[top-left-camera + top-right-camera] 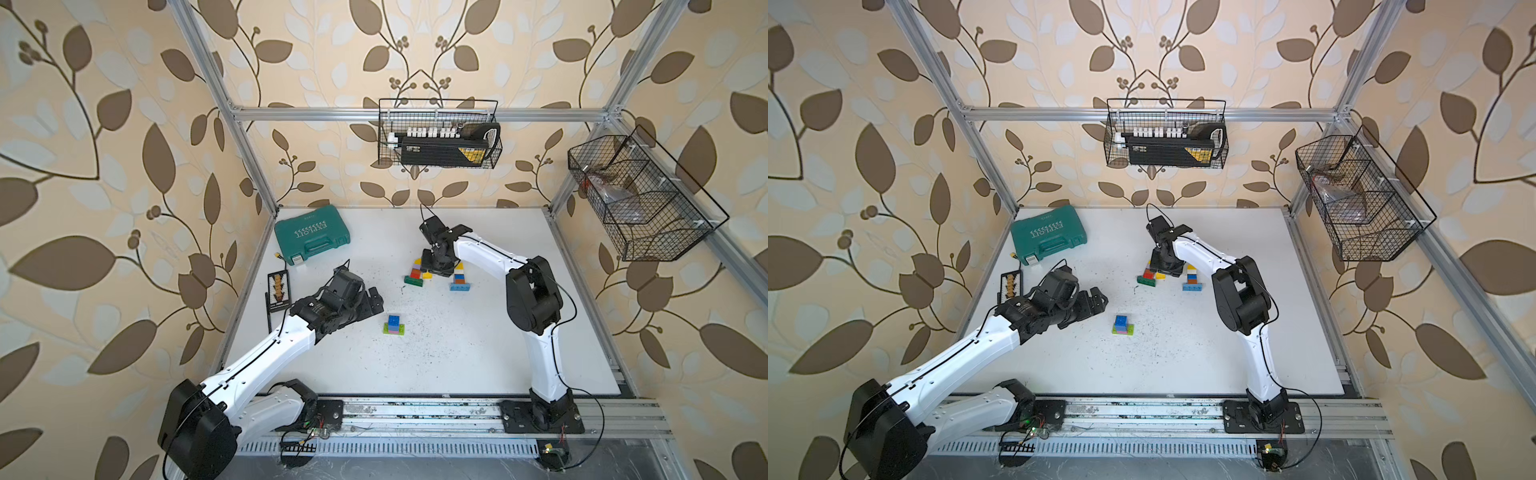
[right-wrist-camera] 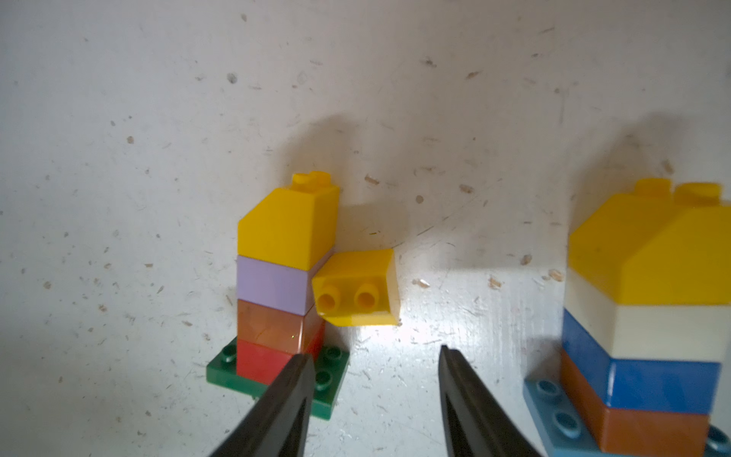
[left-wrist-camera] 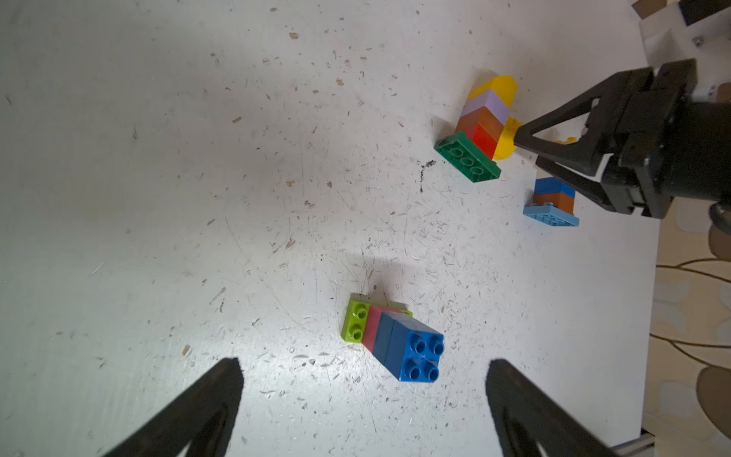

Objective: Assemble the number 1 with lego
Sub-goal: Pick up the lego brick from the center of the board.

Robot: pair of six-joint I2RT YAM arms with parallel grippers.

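Dial reading is taken on the worktop [image 1: 478, 353] as seen from above, 12 o'clock at the far wall. The lego stands in three small stacks. The green-based stack [image 2: 277, 285] (red, brown, lilac, yellow slope on top) is just toward 12 of centre. The blue-based stack [image 2: 652, 336] (brown, blue, white, yellow) is at its 3 o'clock, near but apart. The lime-based stack [image 3: 391, 336] (pink, two blue) is at its 6 o'clock, well apart. A loose yellow brick [image 2: 356, 289] lies tipped on its side between the first two stacks, studs facing the wrist camera, and appears to touch the lilac layer. The teal case [image 1: 311, 235] sits at 10 o'clock, unused. The right gripper [image 2: 374, 352] is low over the gap between the two stacks. Its jaws are apart with nothing between them, and the loose brick lies just ahead of the tips. The left gripper [image 3: 364, 363] hovers at 9 o'clock of the lime-based stack, jaws spread wide and empty. Judgement: the step in hand is picking up the loose yellow brick. The next move calls for a short advance until the jaws straddle the brick, then closing on its flat sides. The near finger is close to the green base, so that stack could be knocked over.
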